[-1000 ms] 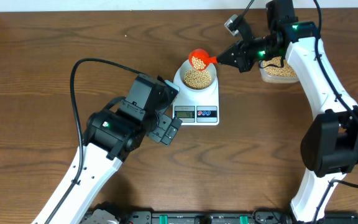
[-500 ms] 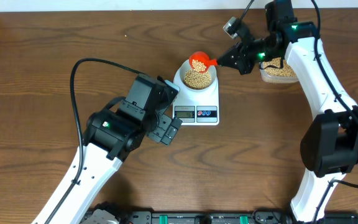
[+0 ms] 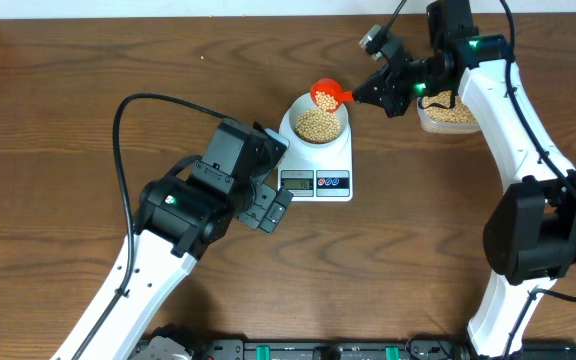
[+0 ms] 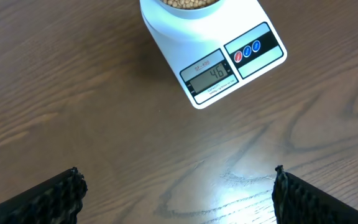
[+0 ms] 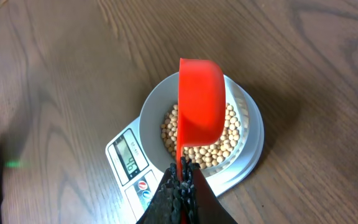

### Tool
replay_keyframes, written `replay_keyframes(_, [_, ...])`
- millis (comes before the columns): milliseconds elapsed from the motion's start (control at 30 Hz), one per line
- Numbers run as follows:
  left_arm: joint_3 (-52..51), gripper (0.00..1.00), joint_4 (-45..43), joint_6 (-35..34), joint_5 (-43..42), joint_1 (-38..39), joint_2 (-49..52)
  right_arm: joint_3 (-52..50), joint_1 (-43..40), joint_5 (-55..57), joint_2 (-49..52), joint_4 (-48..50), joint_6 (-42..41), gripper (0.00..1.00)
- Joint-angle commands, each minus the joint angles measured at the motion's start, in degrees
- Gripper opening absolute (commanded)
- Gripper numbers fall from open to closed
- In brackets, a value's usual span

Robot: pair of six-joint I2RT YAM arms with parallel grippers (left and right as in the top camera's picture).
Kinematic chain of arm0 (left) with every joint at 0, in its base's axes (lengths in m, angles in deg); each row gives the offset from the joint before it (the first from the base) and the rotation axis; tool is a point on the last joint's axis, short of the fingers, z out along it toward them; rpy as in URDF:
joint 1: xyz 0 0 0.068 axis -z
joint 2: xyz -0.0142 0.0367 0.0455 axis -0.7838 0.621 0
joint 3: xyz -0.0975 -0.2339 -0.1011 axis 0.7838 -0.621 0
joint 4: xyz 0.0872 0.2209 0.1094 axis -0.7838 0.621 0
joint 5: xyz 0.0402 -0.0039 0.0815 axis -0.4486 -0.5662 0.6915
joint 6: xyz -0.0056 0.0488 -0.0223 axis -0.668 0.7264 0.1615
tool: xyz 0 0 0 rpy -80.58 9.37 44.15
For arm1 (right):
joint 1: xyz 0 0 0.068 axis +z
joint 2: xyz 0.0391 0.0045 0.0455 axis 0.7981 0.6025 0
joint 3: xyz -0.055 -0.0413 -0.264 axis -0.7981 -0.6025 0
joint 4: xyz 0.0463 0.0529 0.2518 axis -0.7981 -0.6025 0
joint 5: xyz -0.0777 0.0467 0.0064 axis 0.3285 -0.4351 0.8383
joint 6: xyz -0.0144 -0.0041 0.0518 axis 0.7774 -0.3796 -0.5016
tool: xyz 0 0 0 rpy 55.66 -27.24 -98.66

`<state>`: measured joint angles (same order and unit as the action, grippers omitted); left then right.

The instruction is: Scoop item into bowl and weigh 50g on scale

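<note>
Orange scoop [image 3: 325, 95] clamped in right gripper [image 3: 370, 93], tipped over bowl [image 5: 148, 119] of beans [image 3: 318, 126] on scale [image 3: 318, 183], frame upper centre. Left gripper [image 4: 176, 190] jaws apart, idle. Display looks near target, so trickle beans with tiny tilts.

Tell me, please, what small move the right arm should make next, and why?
Probably tilt the right end effector slightly more to trickle in a few more beans. The scoop it grips is tipped over the bowl and still holds some beans, and the scale's display seems to read 46, just short of the target.
</note>
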<state>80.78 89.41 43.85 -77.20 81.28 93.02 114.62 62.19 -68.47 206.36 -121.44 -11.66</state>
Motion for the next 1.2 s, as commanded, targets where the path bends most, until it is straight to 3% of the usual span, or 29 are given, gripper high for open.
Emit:
replay_keyframes(0, [0.28,0.98,-0.02,0.33,-0.35,-0.24,-0.09,0.07,1.18,-2.91,-1.92,-1.6,4.44,0.01])
replay_keyframes(200, [0.28,0.98,-0.02,0.33,-0.35,-0.24,-0.09,0.07,1.11,0.98,-1.9,0.61,-0.55,0.01])
replay_keyframes(1167, [0.28,0.98,-0.02,0.33,-0.35,-0.24,-0.09,0.07,1.38,0.44,-1.9,-0.09,-0.76,0.01])
